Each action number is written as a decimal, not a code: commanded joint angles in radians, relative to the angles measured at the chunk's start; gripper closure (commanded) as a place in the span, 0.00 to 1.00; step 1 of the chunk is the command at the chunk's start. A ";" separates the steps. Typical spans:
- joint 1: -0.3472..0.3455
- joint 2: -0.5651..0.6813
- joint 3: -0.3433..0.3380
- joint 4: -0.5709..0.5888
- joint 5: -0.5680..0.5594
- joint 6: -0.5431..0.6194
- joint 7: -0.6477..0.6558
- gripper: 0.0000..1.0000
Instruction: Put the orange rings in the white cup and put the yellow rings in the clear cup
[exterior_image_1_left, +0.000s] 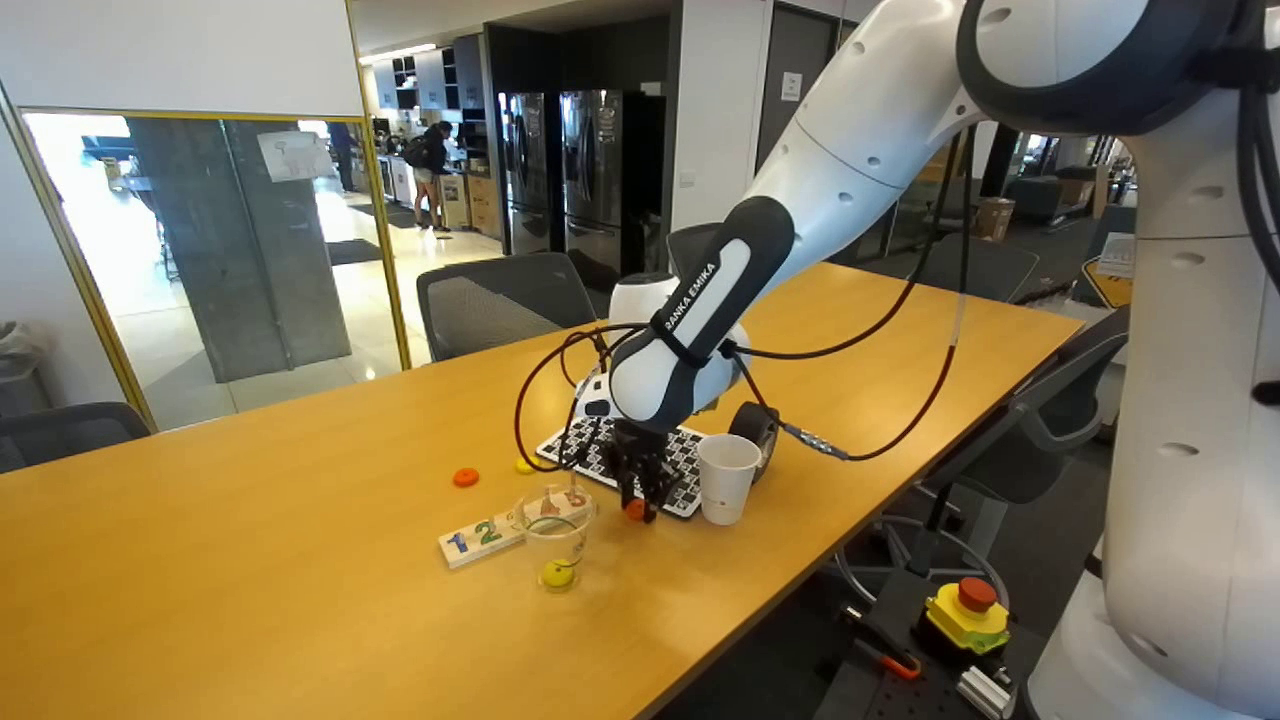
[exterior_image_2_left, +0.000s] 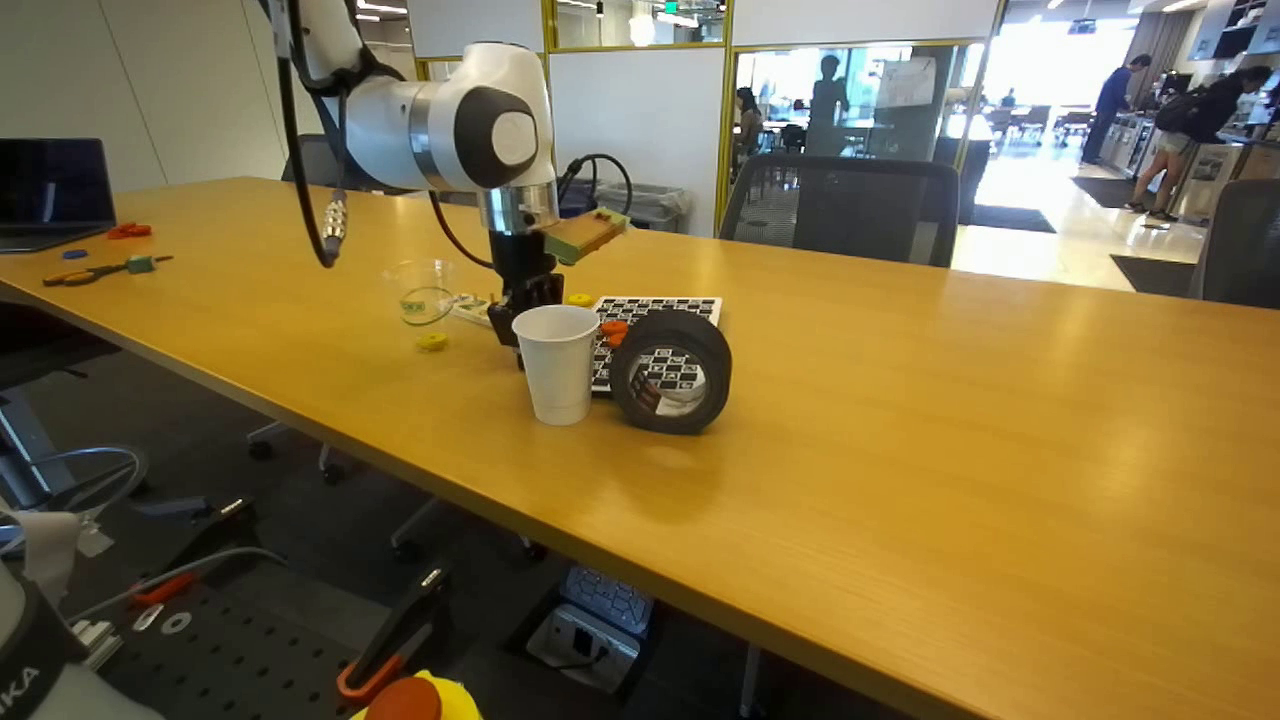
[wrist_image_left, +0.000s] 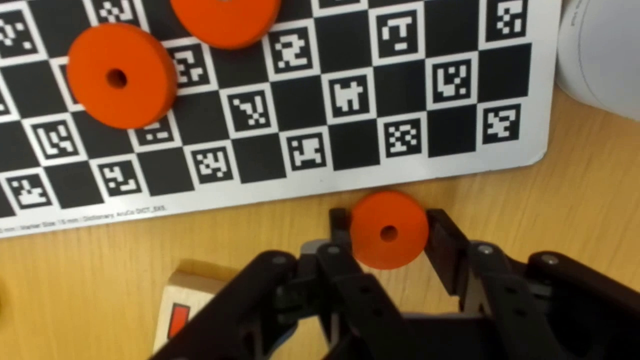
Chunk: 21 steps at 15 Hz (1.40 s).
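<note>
My gripper is shut on an orange ring, low by the near edge of the checkered mat. Two more orange rings lie on the mat. Another orange ring lies on the table. The white cup stands upright beside the mat; it shows at the wrist view's right edge. The clear cup stands upright, with a yellow ring at its bottom. Another yellow ring lies near the mat. In an exterior view the white cup partly hides my fingertips.
A roll of black tape stands on edge beside the white cup. A wooden number board lies behind the clear cup; its end shows in the wrist view. Pliers and a laptop are farther along the table.
</note>
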<state>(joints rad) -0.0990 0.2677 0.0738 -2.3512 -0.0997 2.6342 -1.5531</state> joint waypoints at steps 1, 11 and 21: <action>-0.005 -0.104 -0.001 -0.010 0.069 -0.154 0.051 0.78; 0.014 -0.490 -0.116 -0.094 0.237 -0.499 0.352 0.77; 0.002 -0.492 -0.167 -0.195 0.111 -0.258 0.636 0.79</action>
<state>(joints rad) -0.0994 -0.2261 -0.0786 -2.5166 0.0669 2.2764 -1.0031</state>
